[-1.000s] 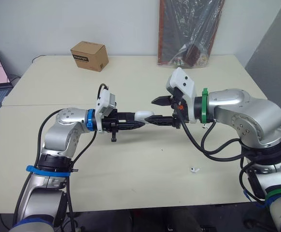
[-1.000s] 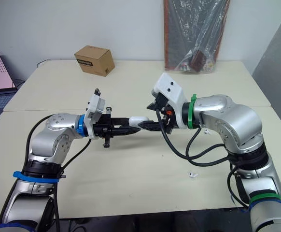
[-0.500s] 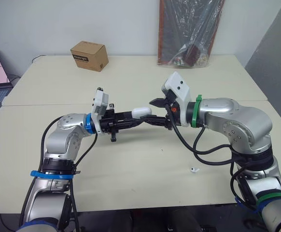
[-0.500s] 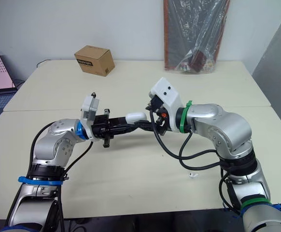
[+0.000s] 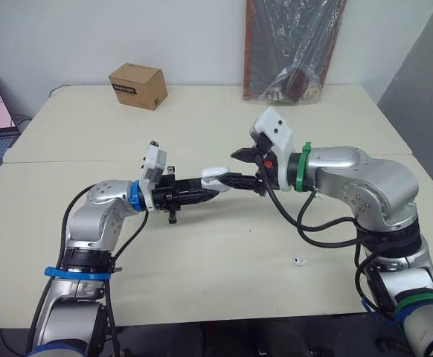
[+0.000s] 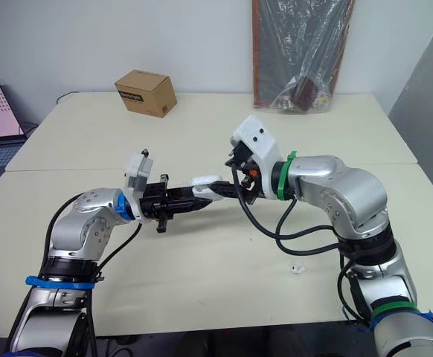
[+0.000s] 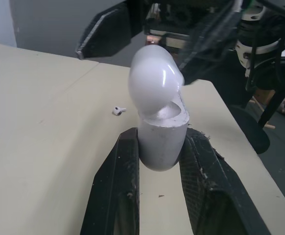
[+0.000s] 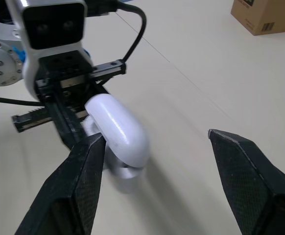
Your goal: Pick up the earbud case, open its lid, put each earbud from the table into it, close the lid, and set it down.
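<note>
The left gripper is clamped on the lower half of the case, which hangs above the middle of the tabletop. The left wrist view shows a finger on each side of the body and the lid tipped partly open. The right gripper comes in from 3 o'clock with its fingers spread wide. One finger is at the lid and the other is well clear of it, and whether either touches the lid cannot be told. One earbud lies on the tabletop at about 4 o'clock from the case, well apart from it. The case looks like hard, glossy, rounded plastic, so it is probably light and stiff but slippery. The hold is best kept low on the body, below the seam, so the hinge can swing freely. The lid likely needs only a light push at its front edge, since too much force could twist the case out of the grip. The earbud is tiny and smooth and apt to skid, so it is best pinched across its stem.
</note>
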Motion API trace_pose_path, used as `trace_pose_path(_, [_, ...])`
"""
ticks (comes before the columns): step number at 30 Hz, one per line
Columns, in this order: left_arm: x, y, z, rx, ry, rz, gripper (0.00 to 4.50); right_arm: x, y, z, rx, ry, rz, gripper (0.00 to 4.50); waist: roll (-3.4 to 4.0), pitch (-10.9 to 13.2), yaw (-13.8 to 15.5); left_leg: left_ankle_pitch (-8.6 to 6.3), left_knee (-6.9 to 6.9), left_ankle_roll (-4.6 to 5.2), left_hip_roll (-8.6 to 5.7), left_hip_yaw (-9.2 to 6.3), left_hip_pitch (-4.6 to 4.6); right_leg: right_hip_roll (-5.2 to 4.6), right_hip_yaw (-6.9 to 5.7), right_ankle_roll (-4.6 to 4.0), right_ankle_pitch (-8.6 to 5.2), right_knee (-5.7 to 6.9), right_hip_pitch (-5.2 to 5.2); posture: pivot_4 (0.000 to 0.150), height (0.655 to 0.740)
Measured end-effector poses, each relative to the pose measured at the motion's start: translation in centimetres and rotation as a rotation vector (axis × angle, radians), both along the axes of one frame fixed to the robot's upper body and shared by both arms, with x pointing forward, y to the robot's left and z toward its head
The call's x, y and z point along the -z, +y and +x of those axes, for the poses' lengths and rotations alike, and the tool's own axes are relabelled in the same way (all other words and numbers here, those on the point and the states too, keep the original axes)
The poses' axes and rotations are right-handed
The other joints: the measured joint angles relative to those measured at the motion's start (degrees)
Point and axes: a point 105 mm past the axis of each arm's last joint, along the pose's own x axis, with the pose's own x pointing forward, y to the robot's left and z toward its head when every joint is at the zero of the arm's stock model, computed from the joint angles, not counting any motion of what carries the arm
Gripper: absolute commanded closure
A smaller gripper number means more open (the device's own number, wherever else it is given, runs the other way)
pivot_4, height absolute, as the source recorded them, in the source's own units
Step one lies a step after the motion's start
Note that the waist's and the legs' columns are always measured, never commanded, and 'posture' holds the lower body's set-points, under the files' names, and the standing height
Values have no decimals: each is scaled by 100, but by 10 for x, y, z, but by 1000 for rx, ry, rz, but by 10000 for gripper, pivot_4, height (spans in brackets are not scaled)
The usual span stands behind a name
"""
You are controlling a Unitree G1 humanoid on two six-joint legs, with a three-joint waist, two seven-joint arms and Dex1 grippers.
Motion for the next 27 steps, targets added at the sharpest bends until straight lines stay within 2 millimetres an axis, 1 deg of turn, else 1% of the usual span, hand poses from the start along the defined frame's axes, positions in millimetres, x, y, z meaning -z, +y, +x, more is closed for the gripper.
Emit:
trace_pose_path(13, [2,0,-2,7,1,2,37436,-4,0,-2,-30,-5,-1,10604,0,0,0,0,0,0,0,-1,0,0,-1,0,0,0,0,1500,7400])
trace_pose_path(15, [1,0,-1,3,-4,2,37436,-8,-8,-4,-45,3,-8,10604,0,0,2,0,0,0,0,-1,-1,0,-1,0,0,-2,0,1500,7400])
trace_pose_path(18, [1,7,2,-25,-14,11,37436,-12,-34,-10,-41,16,-64,10604,0,0,23,0,-1,1,-2,-2,-4,-3,-5,0,0,-7,1,1500,7400])
trace_pose_path(19, [0,10,3,-39,-15,14,37436,-9,-42,-13,-39,23,-100,10604,0,0,24,-1,-2,1,-3,-2,-4,-3,-5,1,-1,-8,1,1500,7400])
trace_pose_path(20, [-2,14,5,-50,-20,17,37436,0,-54,-18,-32,44,-166,10604,0,0,29,-1,-3,1,-3,-3,-3,-4,-5,1,-1,-10,2,1500,7400])
trace_pose_path(23, [-8,20,8,-71,-39,17,37436,33,-76,-29,-28,143,-329,10604,0,0,15,-1,-3,1,-3,0,0,-3,-3,1,-1,-9,2,1500,7400])
trace_pose_path(25, [-11,20,8,-73,-54,18,37436,51,-81,-38,-48,191,-410,10604,0,0,3,-1,-2,1,-3,1,2,-2,-1,3,-2,-7,2,1500,7400])
trace_pose_path(27, [-15,19,9,-71,-65,17,37436,67,-88,-47,-60,206,-526,10604,0,0,-11,-1,-2,1,-1,4,7,0,3,7,-4,-7,3,1500,7400])
